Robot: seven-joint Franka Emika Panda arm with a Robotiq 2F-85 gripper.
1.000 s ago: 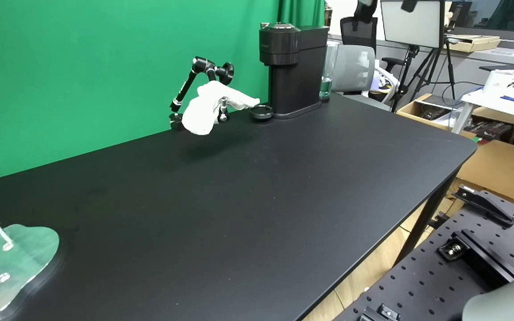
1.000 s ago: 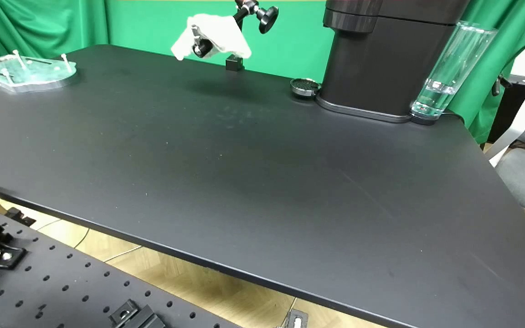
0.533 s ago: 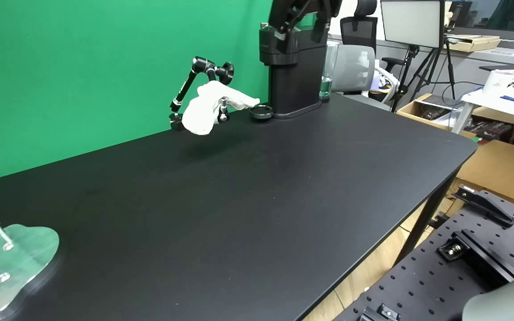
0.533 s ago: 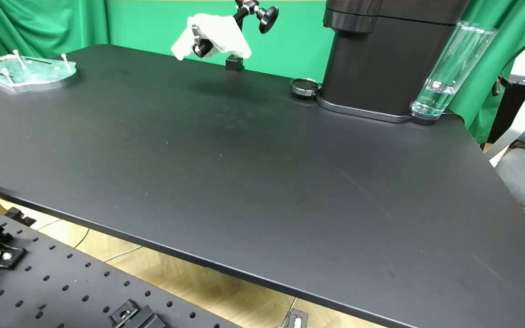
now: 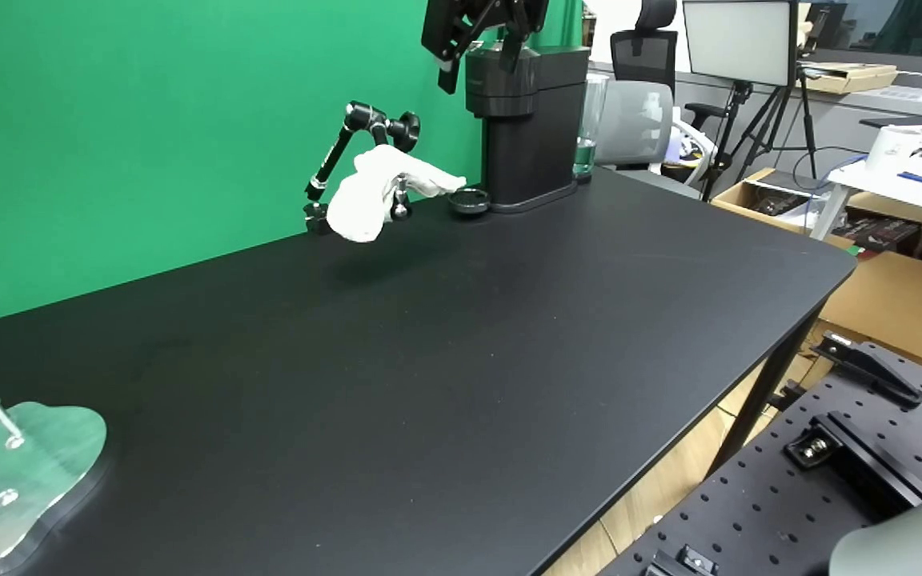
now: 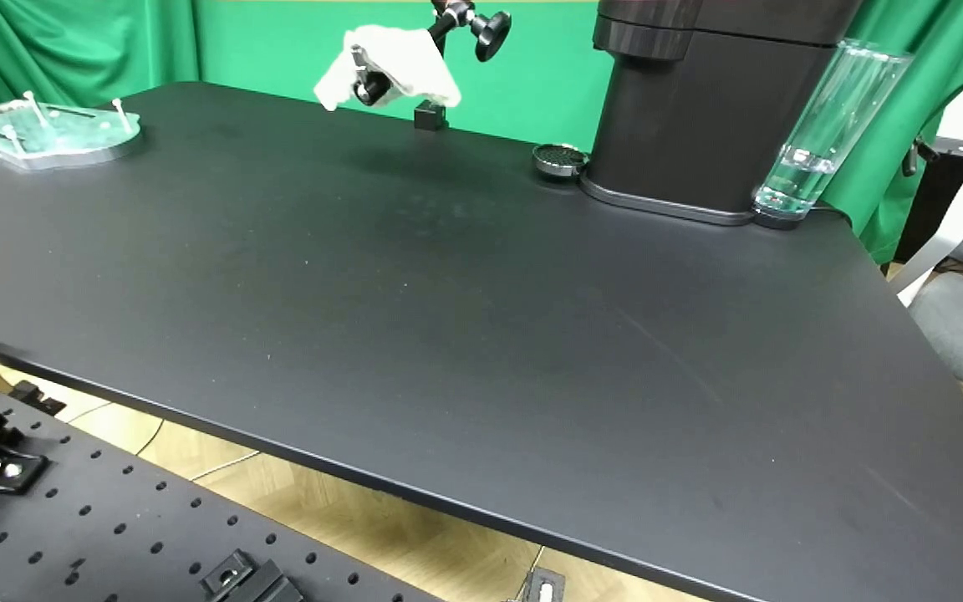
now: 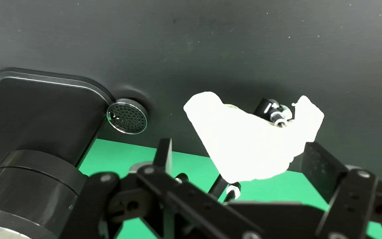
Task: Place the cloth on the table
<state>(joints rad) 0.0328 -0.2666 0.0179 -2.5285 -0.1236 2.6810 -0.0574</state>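
White cloth (image 5: 369,184), crumpled, draped over black jointed stand (image 5: 333,160).

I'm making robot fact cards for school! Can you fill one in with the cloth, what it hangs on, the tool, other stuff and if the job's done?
Cloth: white, hanging above the table
Hangs on: a black jointed stand
Tool: open, apart from the cloth
Other things: black machine, clear tank beside it, round grate, board with white pegs
Job done: not yet, the cloth isn't on the table
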